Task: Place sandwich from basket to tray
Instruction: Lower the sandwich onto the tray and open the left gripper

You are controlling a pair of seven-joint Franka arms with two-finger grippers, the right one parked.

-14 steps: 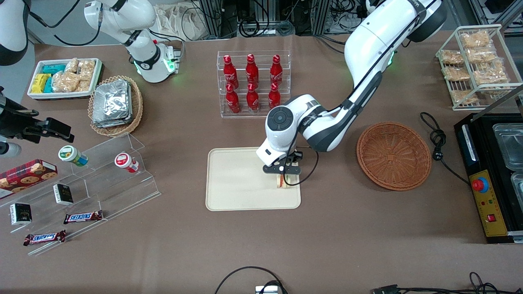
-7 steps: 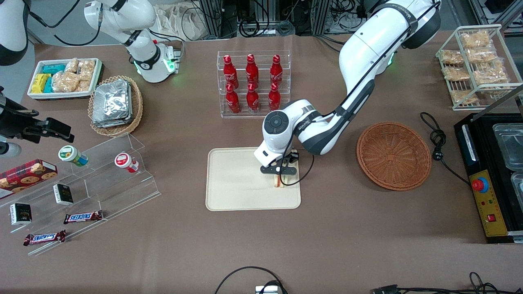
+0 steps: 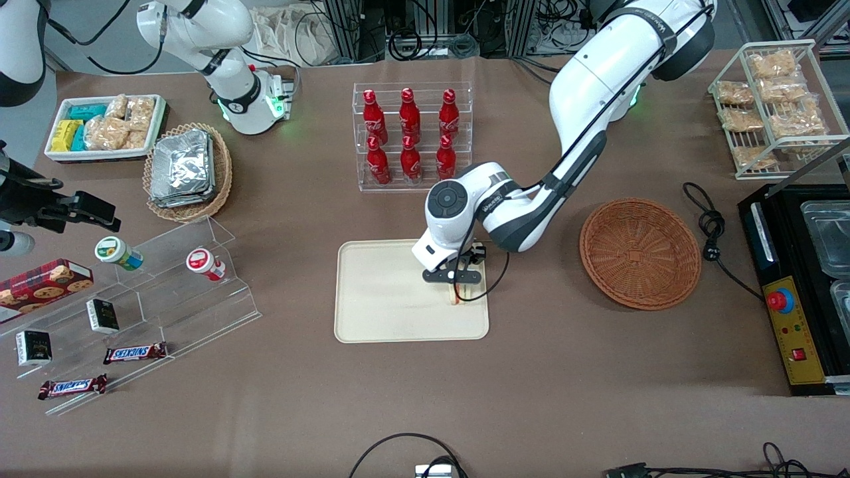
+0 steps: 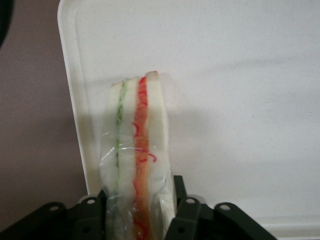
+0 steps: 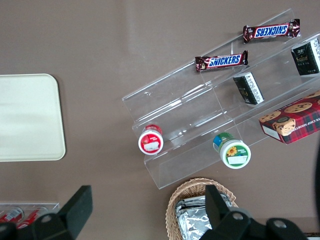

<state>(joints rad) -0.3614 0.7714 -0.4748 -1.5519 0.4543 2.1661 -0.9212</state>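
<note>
Over the last second the pincer (image 3: 458, 287) has been opening over the tray (image 3: 378, 312); release of the sandwich is under way.

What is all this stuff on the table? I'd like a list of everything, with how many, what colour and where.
sandwich: one, white with red and green filling, in the gripper's jaws just above the tray.
tray: one, cream, mid-table.
basket: one, reddish-brown, beside the tray toward the working arm's end.
bottles: six, red, in a clear rack farther from the front camera than the tray.
foil packets: a silver stack in a tan wicker basket, toward the parked arm's end.
Snickers bars: two, brown, on the clear stepped stand.
cookie box: one, red, on that stand.
wire rack: one, white, holding pale snack bags.
gripper: one, black, over the tray, opening around the sandwich.
</note>
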